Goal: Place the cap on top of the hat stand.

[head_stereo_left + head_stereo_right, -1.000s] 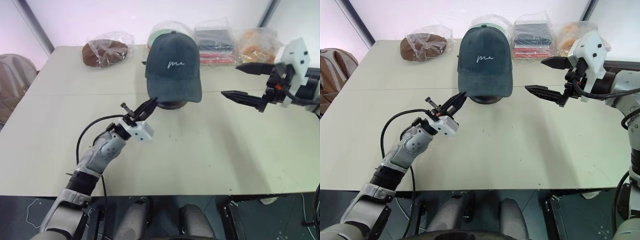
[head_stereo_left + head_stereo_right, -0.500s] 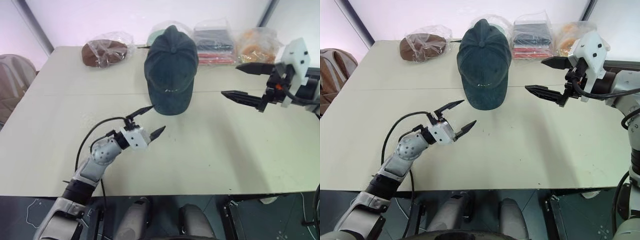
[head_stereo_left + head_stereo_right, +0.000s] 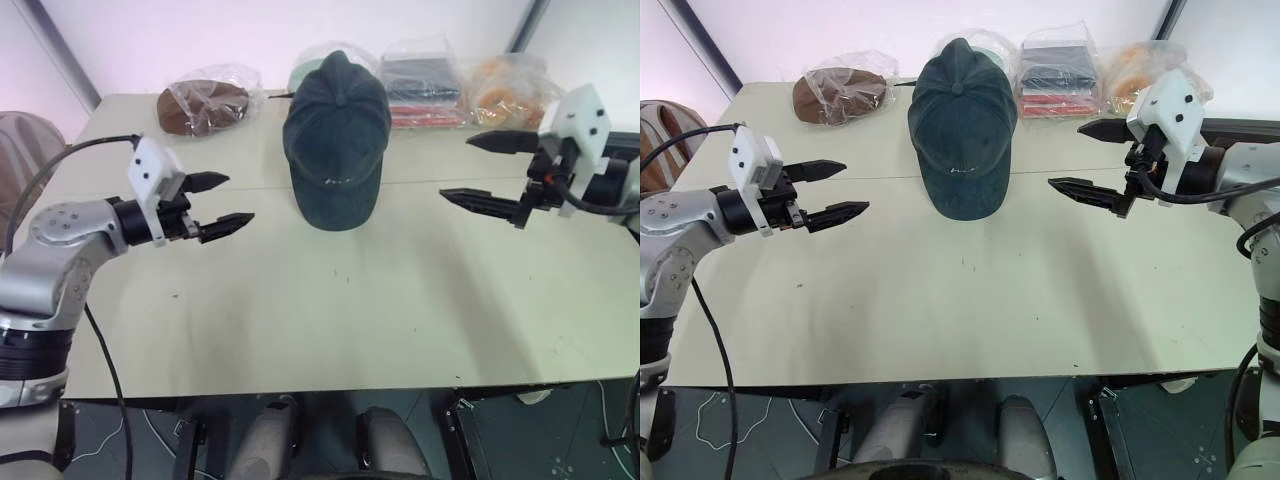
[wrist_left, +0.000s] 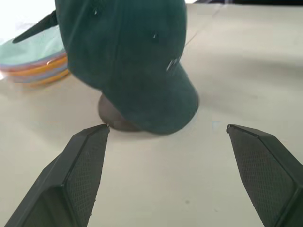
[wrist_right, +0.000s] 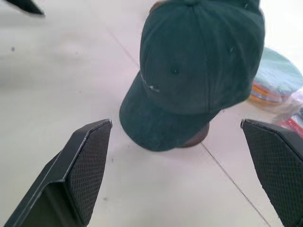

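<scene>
The dark blue-grey cap [image 3: 335, 140] sits over the hat stand at the table's far middle, brim sloping down toward me and top button facing up. Of the hat stand, a bit of brown base [image 4: 113, 122] shows under the brim, also seen as the base [image 5: 195, 138] in the right wrist view. My left gripper [image 3: 240, 197] hovers open and empty left of the cap, well apart from it. My right gripper [image 3: 455, 167] hovers open and empty on the cap's right, pointing at it.
Along the table's far edge lie a brown hat in clear plastic [image 3: 205, 105], a pale green bagged item [image 3: 303, 72] behind the cap, a bag of folded dark and red cloth [image 3: 425, 85] and an orange bagged item [image 3: 505, 88]. A chair [image 3: 20, 150] stands at the left.
My left gripper let go of the cap's brim, opened, and swung left and up, away from the cap. The cap tipped forward, brim down, on the stand. The right gripper kept still.
</scene>
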`<control>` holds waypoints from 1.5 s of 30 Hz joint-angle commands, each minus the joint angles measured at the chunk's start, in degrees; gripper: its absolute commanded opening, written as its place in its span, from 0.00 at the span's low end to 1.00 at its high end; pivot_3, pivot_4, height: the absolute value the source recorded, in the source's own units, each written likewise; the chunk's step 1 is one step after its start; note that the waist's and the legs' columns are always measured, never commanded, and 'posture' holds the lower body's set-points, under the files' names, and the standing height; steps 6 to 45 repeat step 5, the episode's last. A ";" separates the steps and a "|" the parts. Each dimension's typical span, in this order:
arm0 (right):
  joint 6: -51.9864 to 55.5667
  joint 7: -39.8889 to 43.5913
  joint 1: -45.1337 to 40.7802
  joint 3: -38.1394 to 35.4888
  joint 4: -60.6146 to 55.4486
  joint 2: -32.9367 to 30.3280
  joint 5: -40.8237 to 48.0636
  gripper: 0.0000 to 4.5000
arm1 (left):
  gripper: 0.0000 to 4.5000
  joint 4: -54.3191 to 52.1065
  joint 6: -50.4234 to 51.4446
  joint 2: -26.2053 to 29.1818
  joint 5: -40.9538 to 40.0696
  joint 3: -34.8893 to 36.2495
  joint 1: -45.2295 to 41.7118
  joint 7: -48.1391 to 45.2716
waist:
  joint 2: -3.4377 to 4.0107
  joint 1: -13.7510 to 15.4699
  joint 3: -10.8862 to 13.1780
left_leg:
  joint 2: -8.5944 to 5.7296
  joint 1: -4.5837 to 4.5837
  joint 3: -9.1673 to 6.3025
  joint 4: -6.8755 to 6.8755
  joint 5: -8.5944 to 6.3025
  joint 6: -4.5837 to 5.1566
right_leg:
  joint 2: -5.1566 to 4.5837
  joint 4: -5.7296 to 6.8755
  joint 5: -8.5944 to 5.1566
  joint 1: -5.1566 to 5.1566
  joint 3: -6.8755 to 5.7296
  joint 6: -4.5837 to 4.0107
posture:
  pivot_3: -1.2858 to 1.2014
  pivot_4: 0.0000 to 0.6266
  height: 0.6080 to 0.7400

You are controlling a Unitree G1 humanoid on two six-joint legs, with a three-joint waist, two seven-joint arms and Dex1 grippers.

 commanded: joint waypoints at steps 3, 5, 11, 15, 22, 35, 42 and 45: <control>-2.53 1.27 -1.41 0.69 0.01 -2.15 -2.39 1.00 | 0.93 1.96 4.41 5.12 -4.61 5.22 -5.47 -6.62 | -0.05 -0.23 0.05 | 0.02 -0.03 0.01 -0.02 0.00 0.00 | 0.02 0.01 0.00 -0.06 0.02 -0.01 | 0.52 0.24 1.00; -2.49 1.37 -1.60 0.68 0.00 -2.08 -2.54 1.00 | 0.93 2.70 4.47 6.09 -4.31 5.56 -5.74 -7.92 | -0.05 -0.24 0.05 | 0.01 -0.02 0.02 -0.04 0.00 0.00 | 0.01 -0.01 0.00 -0.05 0.04 -0.01 | 0.52 0.24 1.00; -2.49 1.37 -1.60 0.68 0.00 -2.08 -2.54 1.00 | 0.93 2.70 4.47 6.09 -4.31 5.56 -5.74 -7.92 | -0.05 -0.24 0.05 | 0.01 -0.02 0.02 -0.04 0.00 0.00 | 0.01 -0.01 0.00 -0.05 0.04 -0.01 | 0.52 0.24 1.00; -2.49 1.37 -1.60 0.68 0.00 -2.08 -2.54 1.00 | 0.93 2.70 4.47 6.09 -4.31 5.56 -5.74 -7.92 | -0.05 -0.24 0.05 | 0.01 -0.02 0.02 -0.04 0.00 0.00 | 0.01 -0.01 0.00 -0.05 0.04 -0.01 | 0.52 0.24 1.00; -2.49 1.37 -1.60 0.68 0.00 -2.08 -2.54 1.00 | 0.93 2.70 4.47 6.09 -4.31 5.56 -5.74 -7.92 | -0.05 -0.24 0.05 | 0.01 -0.02 0.02 -0.04 0.00 0.00 | 0.01 -0.01 0.00 -0.05 0.04 -0.01 | 0.52 0.24 1.00; -2.49 1.37 -1.60 0.68 0.00 -2.08 -2.54 1.00 | 0.93 2.70 4.47 6.09 -4.31 5.56 -5.74 -7.92 | -0.05 -0.24 0.05 | 0.01 -0.02 0.02 -0.04 0.00 0.00 | 0.01 -0.01 0.00 -0.05 0.04 -0.01 | 0.52 0.24 1.00; -2.49 1.37 -1.60 0.68 0.00 -2.08 -2.54 1.00 | 0.93 2.70 4.47 6.09 -4.31 5.56 -5.74 -7.92 | -0.05 -0.24 0.05 | 0.01 -0.02 0.02 -0.04 0.00 0.00 | 0.01 -0.01 0.00 -0.05 0.04 -0.01 | 0.52 0.24 1.00; -2.49 1.37 -1.60 0.68 0.00 -2.08 -2.54 1.00 | 0.93 2.70 4.47 6.09 -4.31 5.56 -5.74 -7.92 | -0.05 -0.24 0.05 | 0.01 -0.02 0.02 -0.04 0.00 0.00 | 0.01 -0.01 0.00 -0.05 0.04 -0.01 | 0.52 0.24 1.00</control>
